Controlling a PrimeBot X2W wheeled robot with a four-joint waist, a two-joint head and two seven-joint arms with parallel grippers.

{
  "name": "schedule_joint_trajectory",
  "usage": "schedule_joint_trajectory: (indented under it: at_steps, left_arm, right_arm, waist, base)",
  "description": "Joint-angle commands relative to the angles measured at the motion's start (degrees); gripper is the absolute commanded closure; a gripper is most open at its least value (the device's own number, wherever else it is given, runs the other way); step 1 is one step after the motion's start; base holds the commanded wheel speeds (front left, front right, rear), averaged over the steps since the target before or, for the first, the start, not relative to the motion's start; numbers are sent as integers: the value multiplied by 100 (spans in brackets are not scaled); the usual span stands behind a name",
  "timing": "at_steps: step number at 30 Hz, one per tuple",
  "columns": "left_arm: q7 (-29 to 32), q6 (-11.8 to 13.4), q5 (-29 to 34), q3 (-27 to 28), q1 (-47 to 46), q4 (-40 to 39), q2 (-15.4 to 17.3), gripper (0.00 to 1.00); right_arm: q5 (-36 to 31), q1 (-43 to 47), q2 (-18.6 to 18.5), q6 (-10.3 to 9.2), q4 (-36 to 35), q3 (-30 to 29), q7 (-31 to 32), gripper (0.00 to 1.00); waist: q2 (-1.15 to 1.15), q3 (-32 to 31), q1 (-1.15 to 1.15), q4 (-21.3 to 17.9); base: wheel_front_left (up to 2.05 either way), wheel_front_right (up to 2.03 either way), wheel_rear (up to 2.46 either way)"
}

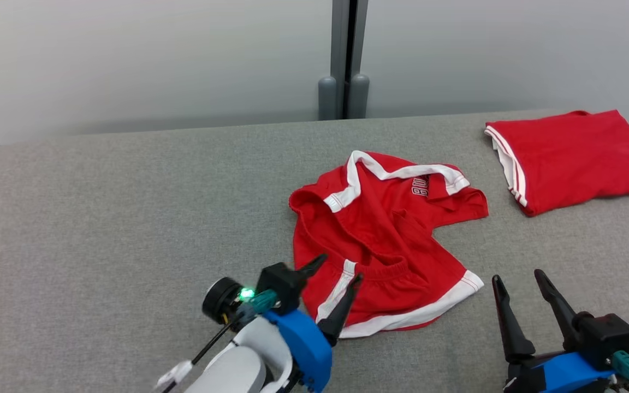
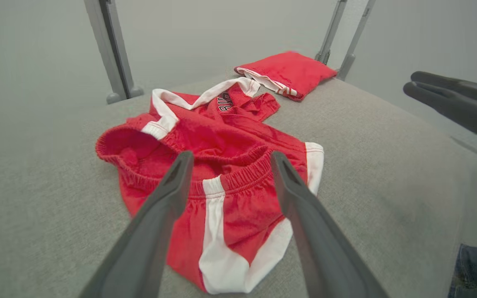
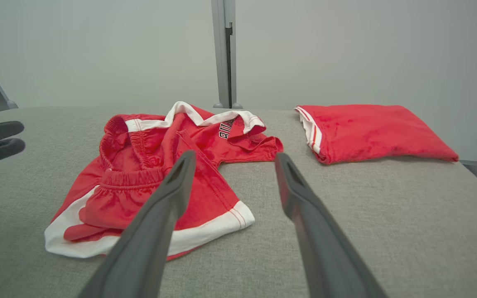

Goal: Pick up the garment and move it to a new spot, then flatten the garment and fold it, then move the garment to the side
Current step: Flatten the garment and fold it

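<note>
A: The left end effector, how does it stand?

B: Its two dark fingers are spread wide with nothing between them. In the head view the tips lie over the near left edge of the garment. In its own wrist view they straddle a white stripe just below a gathered elastic waistband. Whether the tips touch the cloth I cannot tell.

A: And the right end effector?

B: Also wide open and empty. It sits over bare bench, just beside the garment's near right corner, where a white hem runs along the edge. A strip of grey shows between fingertips and cloth, so it is apart from it.

A: Where does the garment lie?

B: Near the middle of the bench, crumpled, red with white bands. It is bunched and partly turned over on itself. A white-trimmed edge loops across the far side, with some lettering beside it that I can't read in full.

A: Anything else on the bench?

B: A second red piece, a folded garment, lies flat at the far right corner, well apart from both end effectors and not touching the crumpled one. Behind the bench a grey post rises between pale wall panels.
</note>
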Motion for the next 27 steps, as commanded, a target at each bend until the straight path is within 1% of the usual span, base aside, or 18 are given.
schedule_joint_trajectory:
  at_steps: [1, 7, 11, 16, 20, 26, 27]
  left_arm:
    - [94, -1, -100, -193, -282, 124, -24, 0]
    - [579, -1, -560, -1137, -1275, 775, -155, 0]
    - [1009, 0, -832, -1537, -1872, 1224, -238, 0]
    - [1714, 0, -1154, -1707, -2336, 1817, -395, 0]
    - [2029, 0, -1542, -1807, -2543, 1918, -450, 0]
    - [2511, 0, -1969, -2204, -2678, 1924, -478, 0]
    - [2526, 0, -2025, -2252, -2695, 1910, -479, 16]
  right_arm:
    - [11, -108, -21, 1, 29, 58, -23, 0]
    - [98, -262, -20, 1, 119, 179, 6, 0]
    - [121, -326, -20, 1, 165, 227, -27, 0]
    - [175, -409, -20, 1, 227, 284, -25, 0]
    - [220, -476, -21, 1, 248, 288, -56, 0]
    - [256, -513, -20, 1, 286, 278, -97, 0]
    - [267, -521, -20, 1, 289, 268, -105, 0]
  waist:
    - [-1, 67, 0, -45]
    - [-1, 323, 0, -249]
    - [-1, 452, 0, -344]
    - [-1, 589, 0, -472]
    - [-1, 703, 0, -551]
    - [-1, 751, 0, -599]
    - [-1, 751, 0, -599]
  base:
    - [0, 0, 0]
    - [0, 0, 0]
    - [0, 0, 0]
    - [0, 0, 0]
    - [0, 0, 0]
    - [0, 0, 0]
    - [0, 0, 0]
